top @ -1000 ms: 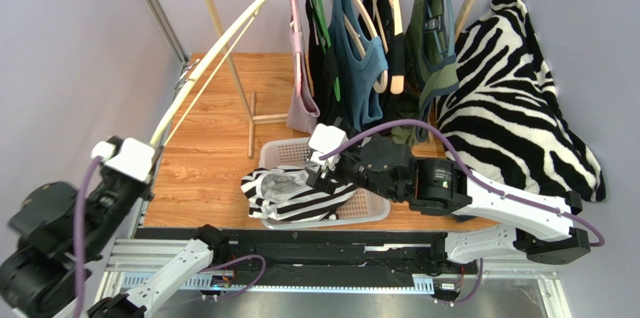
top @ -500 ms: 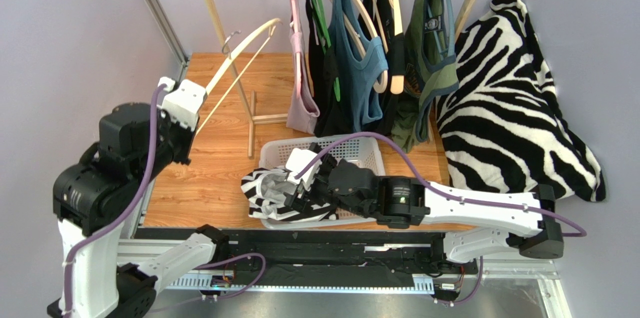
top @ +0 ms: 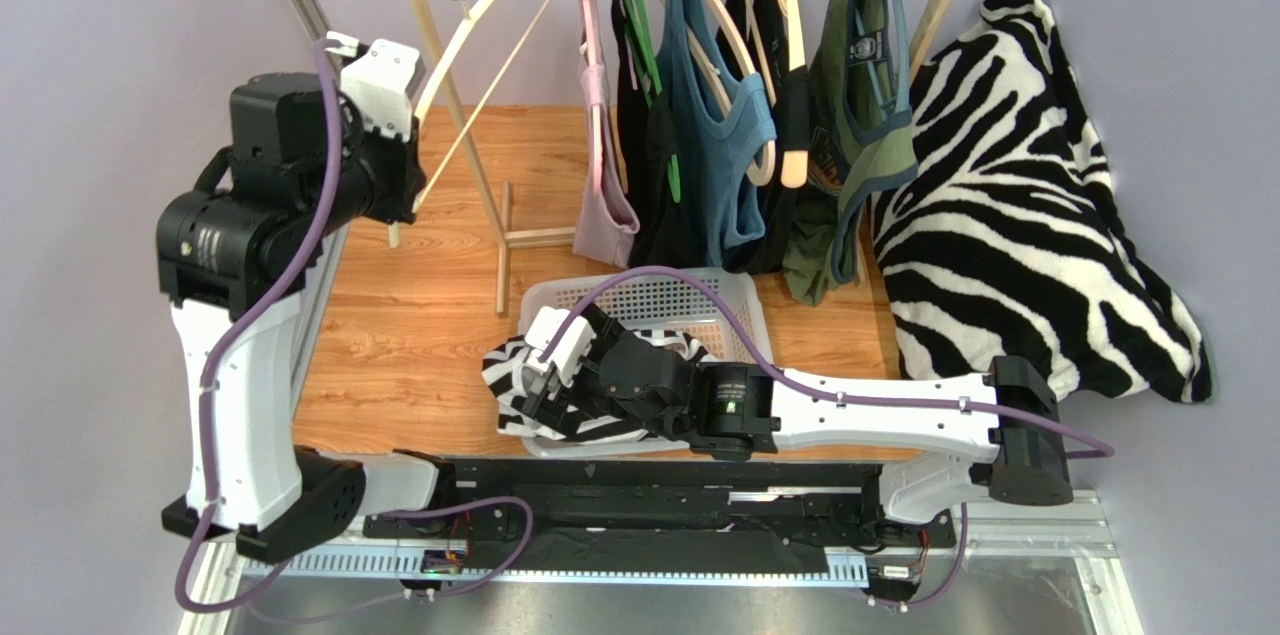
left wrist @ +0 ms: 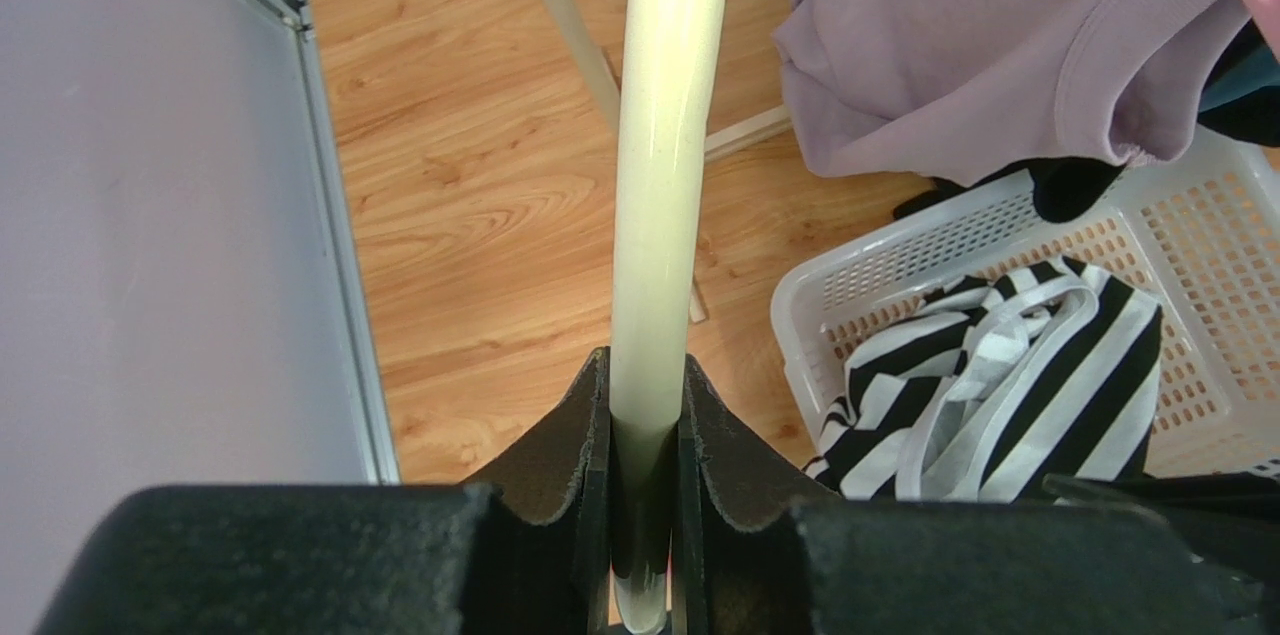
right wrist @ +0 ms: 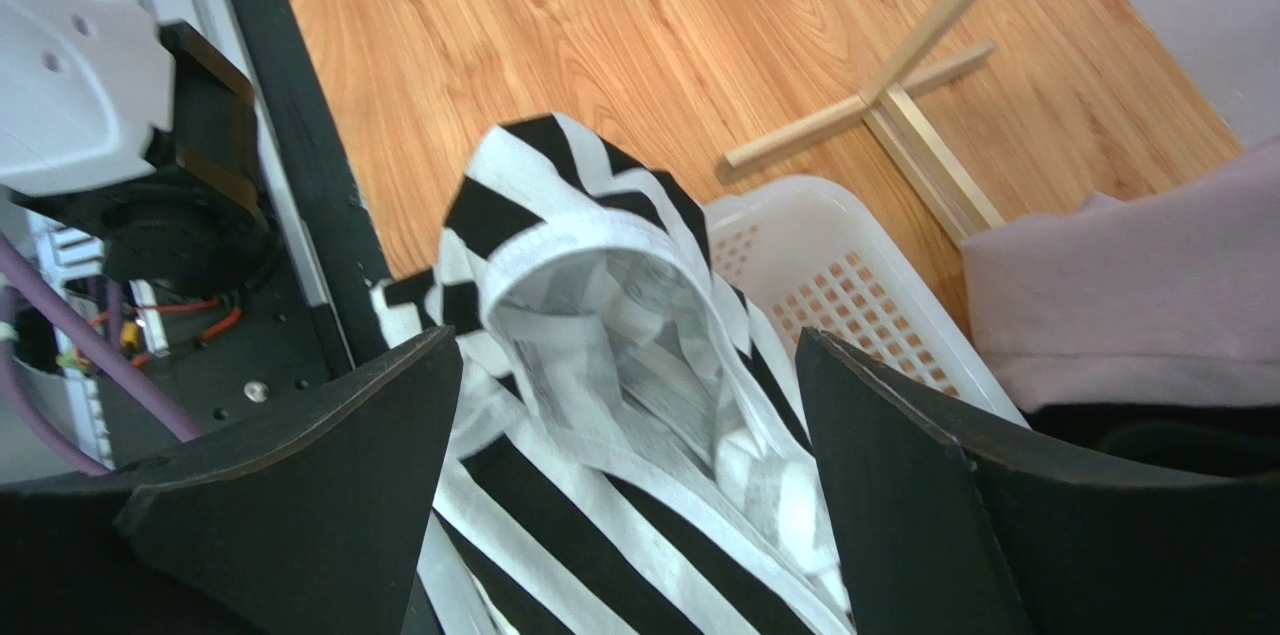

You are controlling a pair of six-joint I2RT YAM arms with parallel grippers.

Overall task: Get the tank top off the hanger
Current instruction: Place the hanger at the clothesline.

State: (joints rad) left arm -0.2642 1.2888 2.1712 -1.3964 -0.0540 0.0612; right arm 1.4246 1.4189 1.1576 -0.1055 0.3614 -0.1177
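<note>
The black-and-white striped tank top (top: 508,368) lies bunched over the front left corner of the white basket (top: 706,293), off the hanger. My right gripper (top: 550,365) hovers just above it with jaws wide open and empty; the right wrist view shows the top (right wrist: 631,365) between the open fingers (right wrist: 301,500). My left gripper (top: 394,143) is shut on one end of the bare cream wooden hanger (top: 484,23) and holds it high, its metal hook close to the rack's rail. In the left wrist view the hanger (left wrist: 661,185) runs up from the closed jaws.
A wooden clothes rack (top: 451,80) at the back holds several garments on hangers: pink (top: 601,215), black, teal (top: 714,140), olive (top: 864,95). A zebra-print cloth (top: 1022,215) lies at the right. Pale lavender walls stand close on both sides.
My left arm has swung the empty hanger back toward the rail. My right gripper has moved left along the basket over the striped top, still open.
</note>
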